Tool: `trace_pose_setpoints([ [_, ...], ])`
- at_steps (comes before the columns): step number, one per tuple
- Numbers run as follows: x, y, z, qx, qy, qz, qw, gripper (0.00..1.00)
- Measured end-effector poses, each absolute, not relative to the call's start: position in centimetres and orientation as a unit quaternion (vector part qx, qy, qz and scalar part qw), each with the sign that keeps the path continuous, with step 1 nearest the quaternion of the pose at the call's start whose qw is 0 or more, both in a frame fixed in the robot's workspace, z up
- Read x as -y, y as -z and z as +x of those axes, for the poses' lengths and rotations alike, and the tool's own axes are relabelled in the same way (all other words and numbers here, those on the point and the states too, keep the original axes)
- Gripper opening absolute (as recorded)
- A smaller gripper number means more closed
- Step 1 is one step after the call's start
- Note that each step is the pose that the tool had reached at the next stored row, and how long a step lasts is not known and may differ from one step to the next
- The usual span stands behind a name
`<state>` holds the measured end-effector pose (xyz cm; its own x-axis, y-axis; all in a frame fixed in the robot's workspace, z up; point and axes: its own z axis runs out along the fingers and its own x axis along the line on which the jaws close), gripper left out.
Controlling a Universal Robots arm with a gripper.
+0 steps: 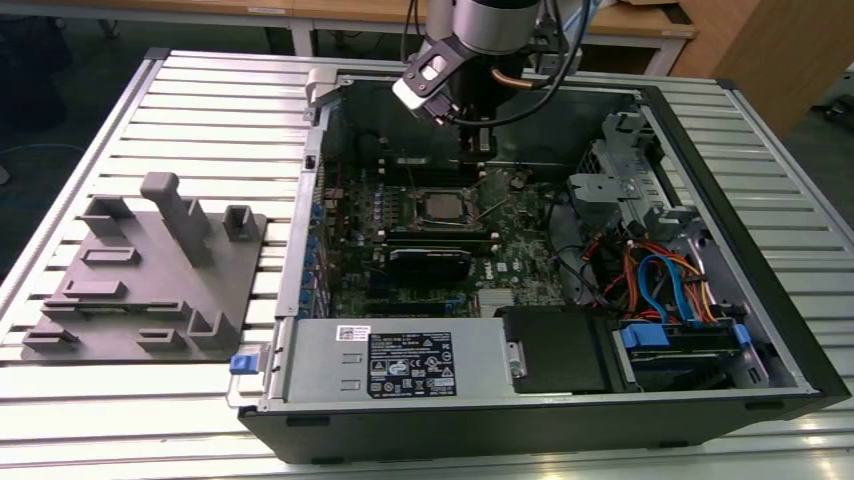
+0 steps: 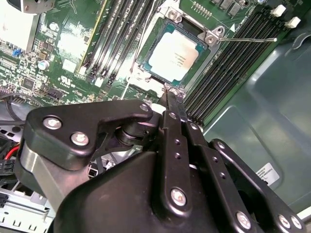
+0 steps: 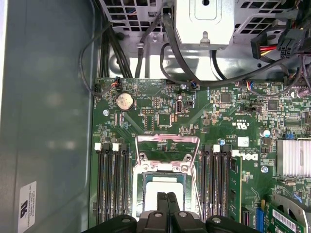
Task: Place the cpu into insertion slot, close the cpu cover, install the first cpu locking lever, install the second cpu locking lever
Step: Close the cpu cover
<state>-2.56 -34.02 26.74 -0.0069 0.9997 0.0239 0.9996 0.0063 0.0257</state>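
The cpu [image 1: 438,205] lies flat in the insertion slot [image 3: 139,190] on the green board, its silver top [image 2: 176,52] facing up. The cpu cover [image 3: 165,167] is swung open and leans back from the slot, with green board showing through its square window. My gripper [image 1: 470,170] reaches down into the case just past the slot. Its fingers are shut with nothing between them, and the tips [image 2: 167,90] sit right at the slot's cover-side edge, over the cpu's edge [image 3: 167,195] in the first wrist view. A thin locking lever [image 2: 252,40] sticks out sideways, unlatched.
Black memory slots [image 3: 112,184] flank the slot on both sides. A finned heatsink [image 3: 294,158], a drive cage [image 1: 614,190] and coloured cables [image 1: 661,285] crowd the exterior view's right. The case wall [image 2: 262,107] is close by. A grey fixture [image 1: 147,270] lies outside the case.
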Motion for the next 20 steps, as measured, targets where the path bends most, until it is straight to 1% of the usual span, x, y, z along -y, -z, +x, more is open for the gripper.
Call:
trace_pose_setpoints([
  [20,34.02,-26.73,-1.7,-0.709,-0.018,0.705,0.001,0.1],
])
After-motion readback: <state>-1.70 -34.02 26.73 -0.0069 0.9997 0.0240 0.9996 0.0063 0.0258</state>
